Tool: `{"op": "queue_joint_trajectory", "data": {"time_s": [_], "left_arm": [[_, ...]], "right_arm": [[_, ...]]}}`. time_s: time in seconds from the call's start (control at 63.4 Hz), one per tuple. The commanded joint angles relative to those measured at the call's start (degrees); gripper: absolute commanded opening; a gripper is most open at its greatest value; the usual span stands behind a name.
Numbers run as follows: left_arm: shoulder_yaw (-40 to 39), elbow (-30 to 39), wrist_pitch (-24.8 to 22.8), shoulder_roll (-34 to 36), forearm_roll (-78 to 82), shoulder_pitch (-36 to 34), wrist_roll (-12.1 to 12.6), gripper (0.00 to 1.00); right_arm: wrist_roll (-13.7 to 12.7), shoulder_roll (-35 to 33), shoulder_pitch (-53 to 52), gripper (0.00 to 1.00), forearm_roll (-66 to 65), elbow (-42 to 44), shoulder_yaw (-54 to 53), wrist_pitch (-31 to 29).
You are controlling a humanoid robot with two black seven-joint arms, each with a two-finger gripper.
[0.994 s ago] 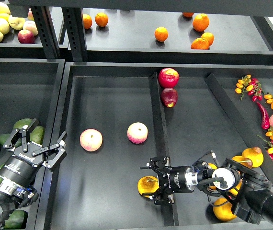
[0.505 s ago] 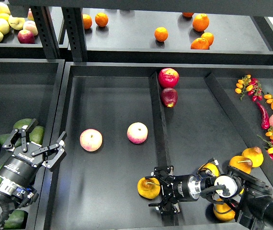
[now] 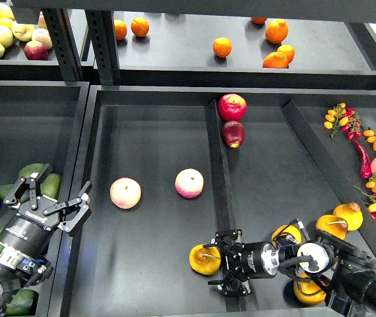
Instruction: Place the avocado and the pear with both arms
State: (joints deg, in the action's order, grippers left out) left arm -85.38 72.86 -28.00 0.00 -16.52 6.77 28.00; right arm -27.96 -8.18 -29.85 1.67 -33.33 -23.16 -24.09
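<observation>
Yellow-orange pear (image 3: 204, 259) lies on the dark tray floor (image 3: 155, 264), stem up, just left of the right gripper (image 3: 226, 263), whose jaws are spread and empty. Left gripper (image 3: 49, 198) is spread too, empty, above an avocado (image 3: 46, 185) lying lengthwise upward.

black arms (image 3: 16, 241) (white lettering); silver wrist rings; looping cables

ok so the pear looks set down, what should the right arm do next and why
Probably draw the right gripper back to the right, away from the pear. The pear sits on the floor of the middle bin, left of the divider, with the gripper's fingers open beside it rather than clamped. The left gripper hovers open above the avocados, holding nothing.
</observation>
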Motion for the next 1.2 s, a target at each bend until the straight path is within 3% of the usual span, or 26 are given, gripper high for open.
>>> {"op": "queue_joint_trajectory", "data": {"time_s": [0.0,0.426,0.852,1.183], "left_arm": [[-0.05,0.00,0.00,0.00,0.00,0.00,0.00,0.99],[-0.05,0.09,0.00,0.00,0.00,0.09,0.00,0.99],[-0.05,0.09,0.00,0.00,0.00,0.09,0.00,0.99],[0.04,0.18,0.00,0.00,0.00,0.09,0.00,0.99]], "right_arm": [[-0.04,0.01,0.06,0.56,0.09,0.11,-0.05,0.01],[-0.04,0.09,-0.38,0.43,2.11,-0.77,-0.31,-0.08],[-0.04,-0.52,-2.40,0.43,2.72,-3.23,-6.64,-0.08],[-0.04,-8.78,-3.37,0.43,4.92,-7.71,-9.10,0.01]]}}
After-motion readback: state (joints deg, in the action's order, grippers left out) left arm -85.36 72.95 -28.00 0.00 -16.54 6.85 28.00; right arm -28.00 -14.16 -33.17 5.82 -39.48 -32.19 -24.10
